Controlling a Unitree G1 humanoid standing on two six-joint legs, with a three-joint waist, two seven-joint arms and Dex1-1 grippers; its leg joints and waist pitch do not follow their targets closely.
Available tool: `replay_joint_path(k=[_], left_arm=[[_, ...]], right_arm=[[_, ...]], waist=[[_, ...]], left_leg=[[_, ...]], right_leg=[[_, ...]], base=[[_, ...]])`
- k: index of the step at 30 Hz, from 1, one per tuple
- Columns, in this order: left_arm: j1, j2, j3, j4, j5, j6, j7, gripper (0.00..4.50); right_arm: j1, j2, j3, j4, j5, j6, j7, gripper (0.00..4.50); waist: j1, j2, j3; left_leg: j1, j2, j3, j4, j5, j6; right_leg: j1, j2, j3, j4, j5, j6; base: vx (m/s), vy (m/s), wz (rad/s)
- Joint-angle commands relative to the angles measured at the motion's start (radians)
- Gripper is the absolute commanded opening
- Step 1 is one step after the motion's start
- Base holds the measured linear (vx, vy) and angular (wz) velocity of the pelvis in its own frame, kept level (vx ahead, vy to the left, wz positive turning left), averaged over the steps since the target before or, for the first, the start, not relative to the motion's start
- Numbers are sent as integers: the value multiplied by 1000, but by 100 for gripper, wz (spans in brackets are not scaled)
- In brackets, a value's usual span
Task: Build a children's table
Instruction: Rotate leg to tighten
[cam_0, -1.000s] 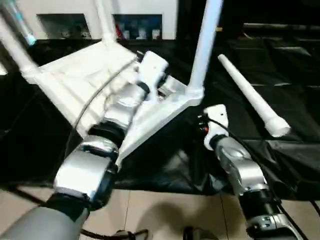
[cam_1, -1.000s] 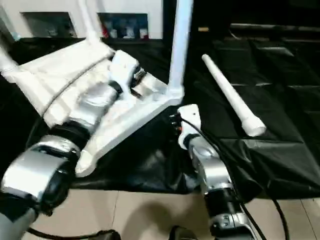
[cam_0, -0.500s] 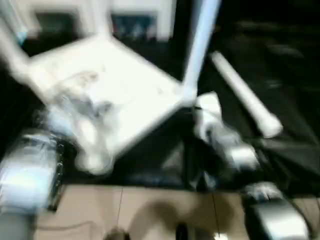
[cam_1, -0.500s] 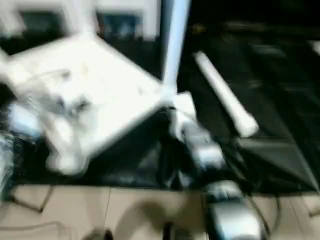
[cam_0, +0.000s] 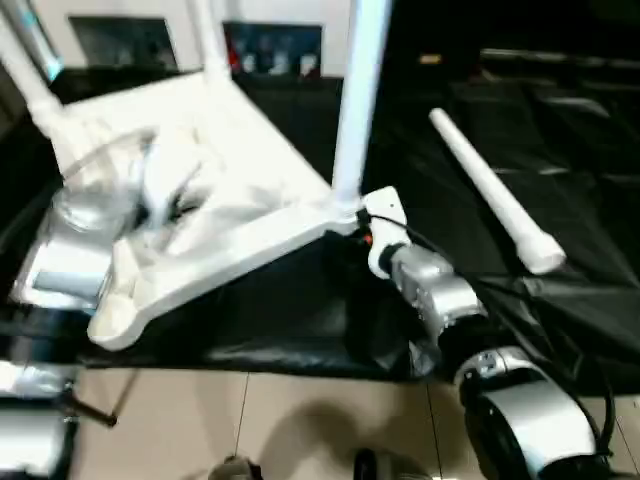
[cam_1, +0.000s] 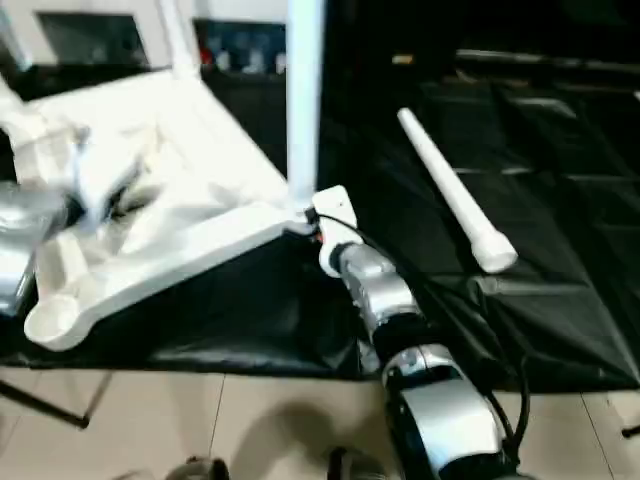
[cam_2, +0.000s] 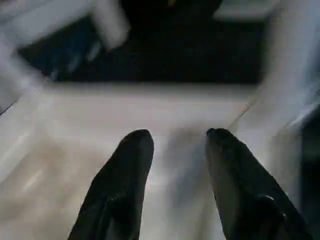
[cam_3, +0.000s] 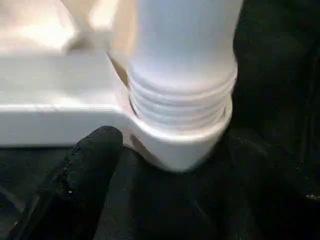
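No legible txt, labels, brands or nos. anywhere; white table top (cam_0: 230, 190) and legs: plain, no markings seen; loose leg (cam_0: 495, 190) on black cloth: plain; shelf items (cam_0: 272, 62) at back: coloured packs, any print too blurred to read; gripper housings: no readable marks.

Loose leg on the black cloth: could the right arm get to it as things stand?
Probably yes. The loose leg lies bare on the black cloth, nothing between it and the open right gripper, now at the tabletop's corner socket.
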Motion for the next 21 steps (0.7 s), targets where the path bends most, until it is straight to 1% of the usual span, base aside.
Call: replay_joint_path(k=[1, 2, 3, 4, 5, 6, 7, 8, 9, 10, 11, 12, 13, 14, 15, 16, 17, 18, 19, 20, 21], left_arm=[[-2, -35, 47, -5, -58, -70, 35, 203], [-3, -64, 61, 5, -73, -83, 56, 203], [2, -132, 80, 26, -91, -106, 110, 203], [2, -132, 80, 26, -91, -106, 110, 203], [12, -161, 68, 44, -83, -149, 135, 203], [22, -187, 59, 57, -76, -182, 156, 203], [40, -210, 44, 72, -68, -221, 164, 203], [40, -210, 44, 72, -68, -221, 164, 203], [55, -214, 32, 80, -53, -229, 168, 203], [55, -214, 32, 80, -53, -229, 168, 203], [55, -214, 32, 80, -53, -229, 168, 203], [73, -204, 18, 78, -37, -237, 167, 203], [85, -191, 16, 73, -31, -241, 166, 203], [99, -170, 16, 69, -21, -248, 165, 203], [103, -161, 17, 67, -16, -251, 164, 203], [103, -161, 17, 67, -16, -251, 164, 203], [112, -139, 21, 65, -4, -251, 167, 203], [112, -139, 21, 65, -4, -251, 167, 203], [115, -100, 28, 78, 36, -240, 203, 203], [118, -60, 37, 97, 90, -209, 260, 203], [118, -47, 43, 104, 111, -191, 289, 203]], right_arm=[[30, -2, -28, -70, 39, -25, 31, 377], [44, -1, -39, -99, 53, -34, 38, 377], [84, -6, -50, -182, 84, -25, 67, 377], [84, -6, -50, -182, 84, -25, 67, 377], [118, -15, -45, -240, 94, -23, 86, 377], [147, -23, -41, -289, 102, -19, 103, 377], [190, -37, -36, -354, 116, -16, 126, 377], [190, -37, -36, -354, 116, -16, 126, 377], [220, -48, -32, -395, 124, -15, 142, 377], [220, -48, -32, -395, 124, -15, 142, 377], [220, -48, -32, -395, 124, -15, 142, 377], [252, -63, -25, -437, 129, -10, 161, 377], [275, -70, -24, -464, 133, -3, 170, 377], [302, -78, -23, -498, 137, 8, 180, 377], [313, -81, -22, -511, 138, 13, 183, 377], [313, -81, -22, -511, 138, 13, 183, 377], [333, -85, -20, -537, 139, 23, 187, 377], [333, -85, -20, -537, 139, 23, 187, 377], [352, -86, -15, -565, 142, 41, 187, 377], [361, -83, -6, -579, 142, 55, 188, 377], [362, -81, -1, -582, 141, 60, 188, 377]], waist=[[3, 6, -91], [4, 5, -93], [4, 1, -92], [7, 0, -94], [7, 4, -97], [7, 4, -97], [13, 20, -99], [10, 13, -99], [10, 17, -101], [7, 12, -100], [7, 13, -101], [8, 25, -99], [4, 16, -98], [7, 23, -99], [10, 24, -98], [5, 22, -99], [7, 25, -99], [6, 26, -98], [7, 29, -97], [6, 27, -97], [1, 28, -97]], left_leg=[[6, 9, 6, -62, -144, 58], [9, 9, 5, -60, -138, 63], [5, 7, 6, -59, -123, 78], [5, 7, 5, -58, -113, 90], [6, 8, 4, -57, -110, 100], [6, 8, 4, -57, -110, 100], [6, 6, 0, -56, -117, 105], [8, 9, 3, -57, -125, 108], [4, 7, -1, -58, -123, 104], [4, 8, 0, -58, -137, 101], [5, 7, -1, -58, -141, 97], [7, 8, -2, -59, -154, 91], [6, 7, 0, -58, -166, 89], [6, 6, -3, -59, -168, 85], [8, 9, -3, -60, -174, 85], [4, 7, -5, -61, -176, 80], [11, 7, -3, -60, -183, 76], [10, 7, -3, -60, -186, 73], [10, 8, -4, -62, -196, 68], [9, 7, -4, -61, -199, 66], [5, 5, -8, -63, -199, 59]], right_leg=[[87, -47, 44, -56, -107, -249], [86, -48, 44, -54, -102, -247], [88, -46, 44, -56, -95, -241], [89, -46, 43, -57, -94, -234], [87, -44, 41, -59, -97, -228], [87, -44, 41, -59, -97, -228], [87, -43, 39, -62, -112, -216], [85, -43, 39, -67, -113, -213], [88, -41, 37, -62, -116, -215], [85, -41, 37, -65, -128, -211], [86, -42, 37, -65, -136, -213], [84, -43, 37, -69, -156, -210], [83, -41, 37, -72, -165, -204], [86, -42, 36, -70, -171, -205], [82, -41, 36, -74, -175, -194], [87, -40, 35, -71, -179, -191], [80, -38, 36, -76, -191, -192], [80, -38, 36, -75, -196, -194], [79, -37, 35, -76, -209, -189], [79, -37, 35, -75, -207, -185], [84, -38, 33, -73, -224, -167]], base=[[0, 0, 0], [0, 0, 0], [0, 0, 0], [0, 0, 0], [0, 0, 0], [0, 0, 0], [0, 0, 0], [0, 0, 0], [0, 0, 0], [0, 0, 0], [0, 0, 0], [0, 0, 0], [0, 0, 0], [0, 0, 0], [0, 0, 0], [0, 0, 0], [0, 0, 0], [0, 0, 0], [0, 0, 0], [0, 0, 0], [0, 0, 0]])
